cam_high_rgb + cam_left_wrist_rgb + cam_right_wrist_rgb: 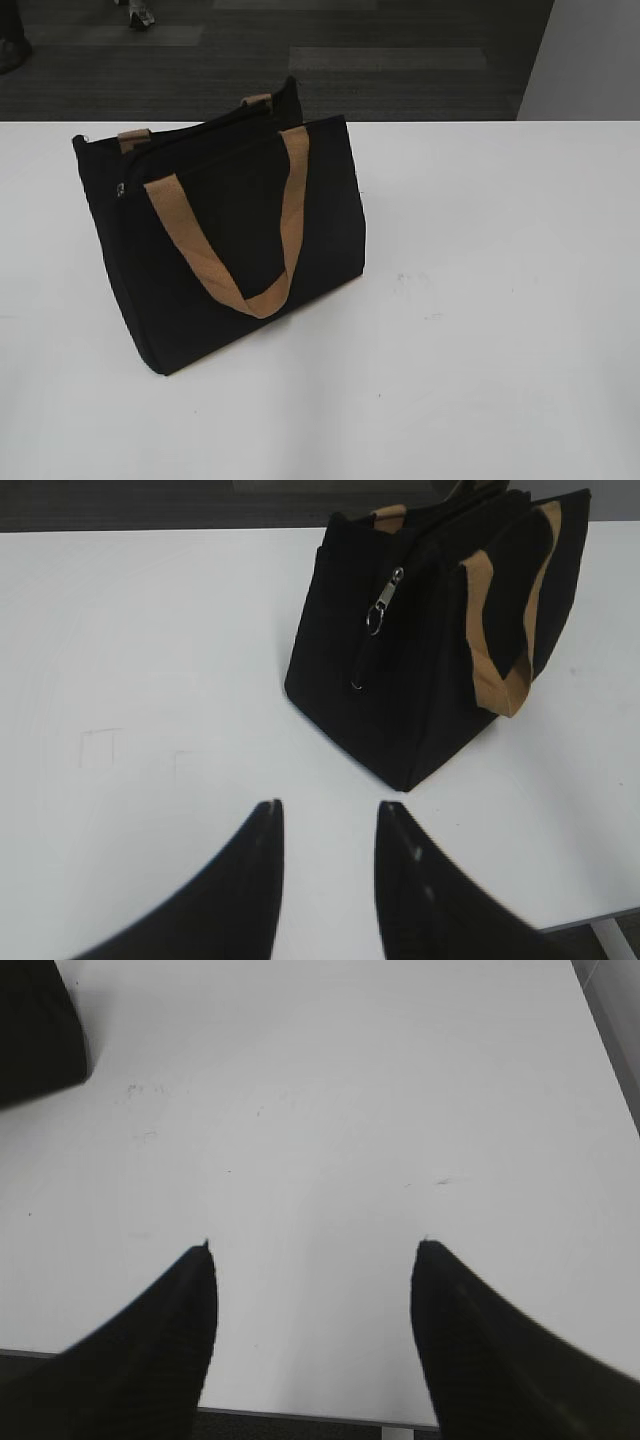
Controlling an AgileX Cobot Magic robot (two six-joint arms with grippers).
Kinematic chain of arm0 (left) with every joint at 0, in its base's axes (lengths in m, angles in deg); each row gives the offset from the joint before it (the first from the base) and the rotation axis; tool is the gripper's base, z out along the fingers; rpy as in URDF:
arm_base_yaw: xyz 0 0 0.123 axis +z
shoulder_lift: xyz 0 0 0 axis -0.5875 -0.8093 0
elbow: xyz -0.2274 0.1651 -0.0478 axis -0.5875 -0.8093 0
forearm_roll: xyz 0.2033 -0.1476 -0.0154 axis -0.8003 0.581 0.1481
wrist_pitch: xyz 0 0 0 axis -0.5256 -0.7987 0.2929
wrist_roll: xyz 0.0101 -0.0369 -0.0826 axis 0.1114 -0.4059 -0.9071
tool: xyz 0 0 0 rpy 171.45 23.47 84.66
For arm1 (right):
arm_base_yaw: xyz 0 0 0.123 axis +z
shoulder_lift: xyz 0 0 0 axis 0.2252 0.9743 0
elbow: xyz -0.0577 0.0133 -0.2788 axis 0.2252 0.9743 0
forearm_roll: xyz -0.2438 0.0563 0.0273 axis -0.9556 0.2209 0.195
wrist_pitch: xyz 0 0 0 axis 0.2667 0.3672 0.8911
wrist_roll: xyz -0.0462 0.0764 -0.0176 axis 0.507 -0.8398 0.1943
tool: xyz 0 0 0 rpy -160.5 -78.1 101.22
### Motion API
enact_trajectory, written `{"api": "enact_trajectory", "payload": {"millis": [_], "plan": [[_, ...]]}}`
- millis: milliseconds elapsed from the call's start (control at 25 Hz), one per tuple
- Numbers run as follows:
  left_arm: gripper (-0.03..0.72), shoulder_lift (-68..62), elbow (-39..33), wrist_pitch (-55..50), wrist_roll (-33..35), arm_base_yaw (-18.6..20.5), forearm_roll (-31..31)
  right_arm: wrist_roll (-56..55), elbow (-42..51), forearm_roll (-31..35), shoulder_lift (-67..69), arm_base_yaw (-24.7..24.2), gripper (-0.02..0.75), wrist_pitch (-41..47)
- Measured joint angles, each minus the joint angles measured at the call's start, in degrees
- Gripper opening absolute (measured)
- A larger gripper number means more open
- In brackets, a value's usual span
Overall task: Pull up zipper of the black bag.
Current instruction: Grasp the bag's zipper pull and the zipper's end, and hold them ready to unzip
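Left gripper: in our left wrist view the left gripper (328, 815) has its two dark fingers (255, 865) parted by a narrow gap. Nothing sits between them, and we see only white table through the gap. It is released, holding nothing and touching nothing we can make out.

Right gripper: in our right wrist view the right gripper (315, 1250) is spread much wider, its fingers (180, 1310) well apart over bare table. It is released as well and grips nothing.

Black bag: the black bag (235, 235) stands upright on the white table (480, 300), on the left half of our exterior view. From the left wrist it lies ahead of the fingers and to the right, apart from them. From the right wrist only a dark corner of it shows at the upper left.

Zipper: the zipper (385, 602) is a small silver slider with a pull tab hanging from it, at the top of the bag's narrow end panel, the end facing the left gripper. In the exterior view it shows as a tiny glint near the bag's upper left edge.

Handles: one tan handle (245, 250) hangs in a loop down the bag's front face; the other shows only as short tan pieces at the top edge.

Arms: we see neither arm in the exterior view.
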Motion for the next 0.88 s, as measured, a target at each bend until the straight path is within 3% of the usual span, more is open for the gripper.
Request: {"api": "enact_trajectory", "payload": {"millis": [880], "plan": [[0.24,0.0,0.0,0.0,0.0,0.0,0.0,0.0,0.0,0.0,0.0,0.0,0.477,0.0]]}}
